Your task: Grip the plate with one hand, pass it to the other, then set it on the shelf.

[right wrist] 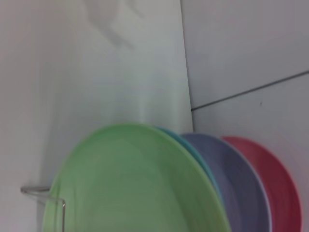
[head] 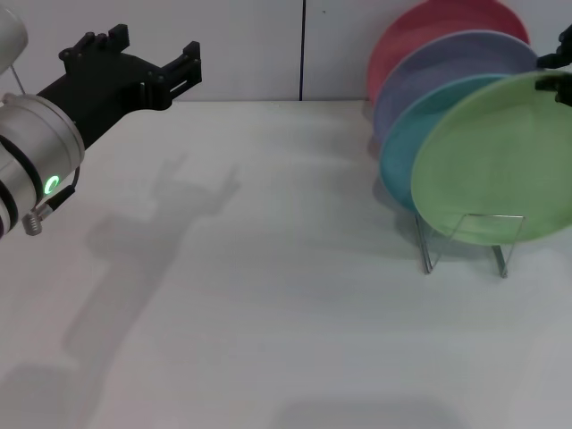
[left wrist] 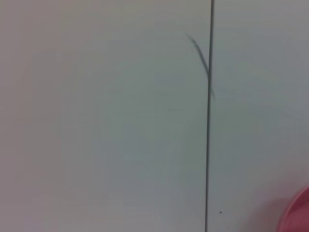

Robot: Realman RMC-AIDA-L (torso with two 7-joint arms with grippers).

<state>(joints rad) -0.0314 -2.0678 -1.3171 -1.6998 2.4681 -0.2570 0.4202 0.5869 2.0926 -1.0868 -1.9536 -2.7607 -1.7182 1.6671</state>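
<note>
Looking at your head view: light-green plate (head: pixel 496 165) is tilted at the wire rack (head: pixel 469 239), frontmost, just ahead of the turquoise plate (head: pixel 399 152), lavender plate (head: pixel 420 76) and pink plate (head: pixel 420 31). Right gripper (head: pixel 556 71) sits at its upper rim; finger state can't be told. Left gripper (head: pixel 156 63) hovers well apart, fingers spread, empty.

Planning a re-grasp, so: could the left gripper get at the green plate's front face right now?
Probably yes. The left gripper hovers far across the white table with nothing between it and the green plate, which is frontmost at the wire rack; the right gripper sits at its upper rim.
</note>
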